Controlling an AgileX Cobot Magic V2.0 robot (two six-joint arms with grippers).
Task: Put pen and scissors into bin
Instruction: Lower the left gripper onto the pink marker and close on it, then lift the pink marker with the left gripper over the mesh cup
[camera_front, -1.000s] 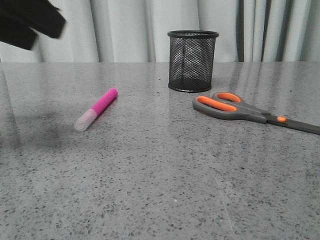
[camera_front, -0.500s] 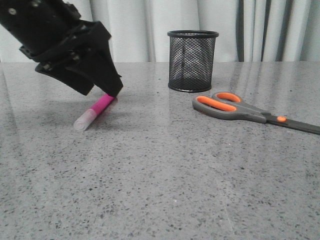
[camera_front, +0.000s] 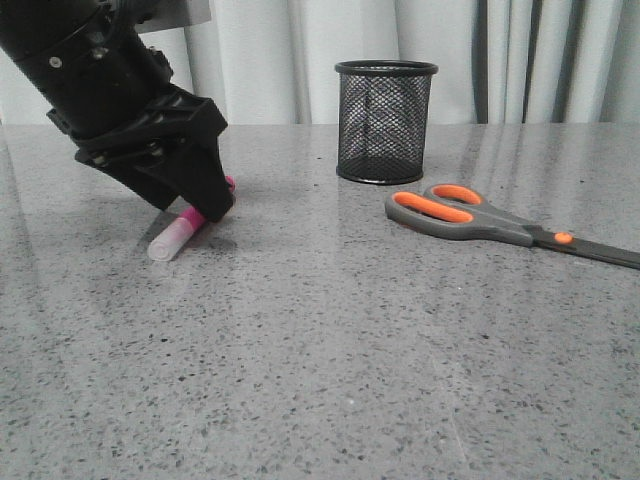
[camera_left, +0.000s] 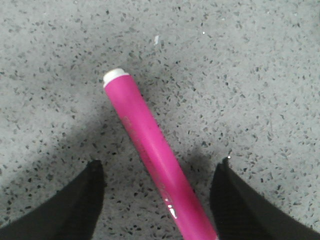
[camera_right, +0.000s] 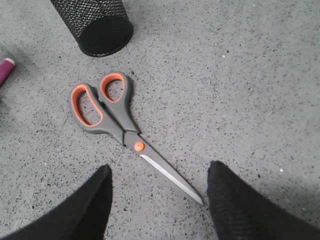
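A: Where is the pen (camera_front: 183, 226)?
B: Flat on the grey speckled desk (camera_front: 330, 330), capped end toward the camera. The left gripper (camera_left: 156, 200) is low over it, jaws spread wide, one finger (camera_left: 82, 192) on each side of the pink barrel, neither touching it.

A: And the scissors (camera_front: 490, 222)?
B: Closed, lying on the desk right of the pen, handles nearest the bin (camera_front: 385, 122), blades pointing away to the right.

A: The right gripper (camera_right: 157, 202)?
B: Above the scissors, jaws wide apart, holding nothing; the blade tip lies between its fingers.

A: The bin?
B: Upright at the back of the desk, just behind the handles.
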